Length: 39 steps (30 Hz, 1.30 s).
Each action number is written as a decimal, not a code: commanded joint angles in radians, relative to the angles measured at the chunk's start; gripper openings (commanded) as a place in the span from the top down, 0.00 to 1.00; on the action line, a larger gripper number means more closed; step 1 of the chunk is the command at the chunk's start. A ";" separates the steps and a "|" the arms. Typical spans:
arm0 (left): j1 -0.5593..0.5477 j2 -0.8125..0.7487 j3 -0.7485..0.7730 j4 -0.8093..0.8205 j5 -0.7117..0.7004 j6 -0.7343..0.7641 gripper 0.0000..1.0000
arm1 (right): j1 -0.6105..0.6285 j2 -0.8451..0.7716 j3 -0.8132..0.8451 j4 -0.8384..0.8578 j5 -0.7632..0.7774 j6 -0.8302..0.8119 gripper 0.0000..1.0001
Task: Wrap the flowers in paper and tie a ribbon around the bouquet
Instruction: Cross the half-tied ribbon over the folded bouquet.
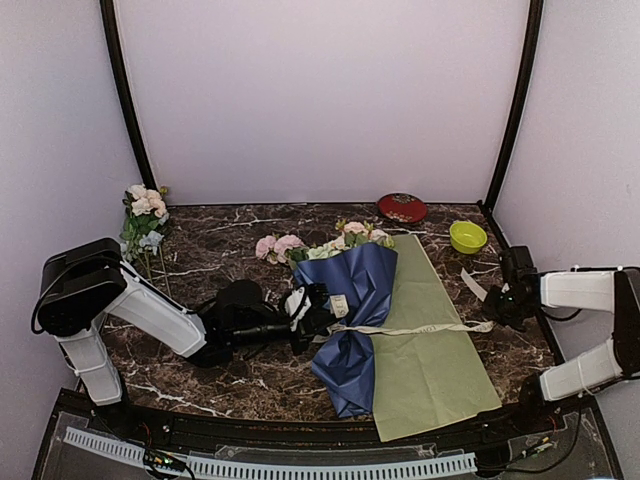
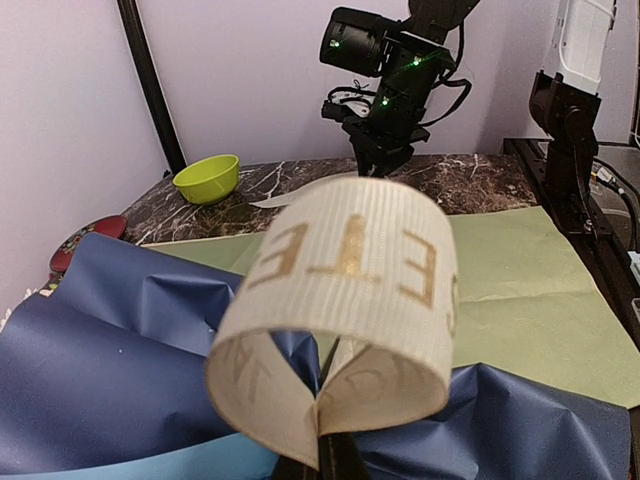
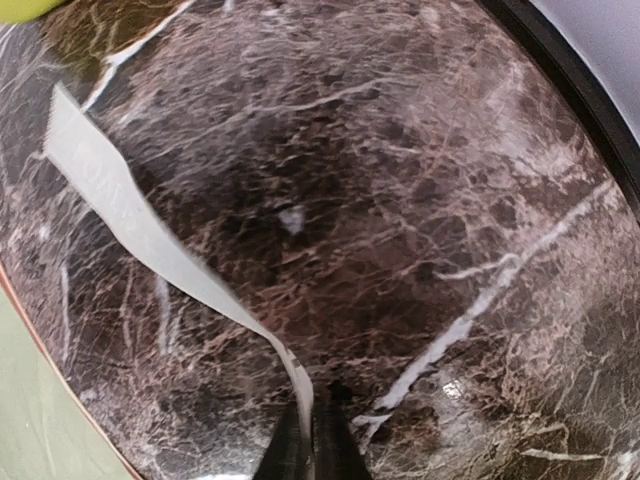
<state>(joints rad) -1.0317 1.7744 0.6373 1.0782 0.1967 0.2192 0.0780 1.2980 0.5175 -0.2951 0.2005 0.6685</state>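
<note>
A bouquet [image 1: 350, 300] of pink and cream artificial roses [image 1: 285, 246] lies in the middle of the dark brown marble counter [image 1: 215, 385]. It is wrapped in a cone of dark navy paper [image 1: 345, 370]; its blooms point to the far edge and its pinched tail to the near edge. It lies along the left edge of a yellow-green paper sheet [image 1: 430, 350].

A beige satin ribbon [image 1: 420, 328] runs across the cone's waist and over the green sheet towards the right edge. The left gripper [image 2: 330, 458] has its jaws closed on this ribbon just left of the bouquet, pinching it into a standing loop. The loop carries gold capitals reading "ETE"; the letters on its lower curl are too blurred to read. The right gripper [image 3: 310, 440], near the counter's right edge, has its jaws pressed together on the ribbon, and a free length trails away over the bare marble.

A lime-green bowl [image 1: 467, 236] and a red patterned dish [image 1: 402, 207] sit by the far right corner. A second bunch of pale flowers [image 1: 145, 215] stands at the far left corner.
</note>
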 commanded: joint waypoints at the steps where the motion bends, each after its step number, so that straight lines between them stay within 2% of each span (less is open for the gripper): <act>1: -0.007 -0.035 0.008 -0.009 -0.005 0.017 1.00 | -0.005 -0.081 0.045 0.013 -0.041 -0.079 1.00; 3: -0.007 -0.041 0.004 -0.010 -0.002 0.022 1.00 | -0.005 -0.170 0.093 0.012 -0.092 -0.139 1.00; 6: -0.008 -0.051 0.005 -0.024 0.004 0.034 1.00 | 0.030 -0.293 0.158 0.080 -0.254 -0.214 1.00; 8: -0.011 -0.053 0.007 -0.040 0.001 0.048 1.00 | 0.126 -0.330 0.222 0.097 -0.292 -0.252 1.00; 11: -0.016 -0.053 0.005 -0.045 -0.007 0.060 1.00 | 0.339 -0.302 0.380 0.088 -0.283 -0.287 1.00; 15: -0.030 -0.053 0.014 -0.066 -0.007 0.084 1.00 | 0.645 -0.150 0.585 0.116 -0.248 -0.300 1.00; 18: -0.050 -0.053 0.021 -0.090 -0.027 0.107 1.00 | 0.814 0.072 0.804 0.041 -0.173 -0.318 1.00; 20: -0.059 -0.052 0.022 -0.099 -0.041 0.120 1.00 | 0.903 0.221 0.957 -0.024 -0.185 -0.336 1.00; 24: -0.071 -0.055 0.023 -0.121 -0.050 0.126 1.00 | 1.026 0.461 1.223 -0.115 -0.258 -0.357 1.00; 28: -0.076 -0.058 0.016 -0.114 -0.045 0.124 1.00 | 1.065 0.590 1.362 -0.163 -0.317 -0.359 0.98; 29: -0.075 -0.057 0.015 -0.112 -0.046 0.124 1.00 | 1.069 0.607 1.371 -0.165 -0.332 -0.359 0.94; 31: -0.077 -0.056 0.011 -0.106 -0.047 0.123 1.00 | 1.075 0.627 1.386 -0.178 -0.350 -0.362 0.77; 33: -0.077 -0.055 0.009 -0.100 -0.044 0.121 1.00 | 1.076 0.634 1.392 -0.188 -0.368 -0.365 0.45; 35: -0.077 -0.053 0.008 -0.097 -0.039 0.118 1.00 | 1.077 0.630 1.391 -0.190 -0.378 -0.371 0.04; 36: -0.077 -0.053 0.008 -0.095 -0.037 0.117 1.00 | 1.077 0.623 1.390 -0.192 -0.370 -0.373 0.01; 39: -0.077 -0.052 0.007 -0.095 -0.034 0.112 1.00 | 1.077 0.605 1.381 -0.191 -0.342 -0.387 0.00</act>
<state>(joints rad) -1.1038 1.7611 0.6399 0.9703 0.1570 0.3302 1.1557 1.9423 1.8706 -0.4889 -0.1459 0.3027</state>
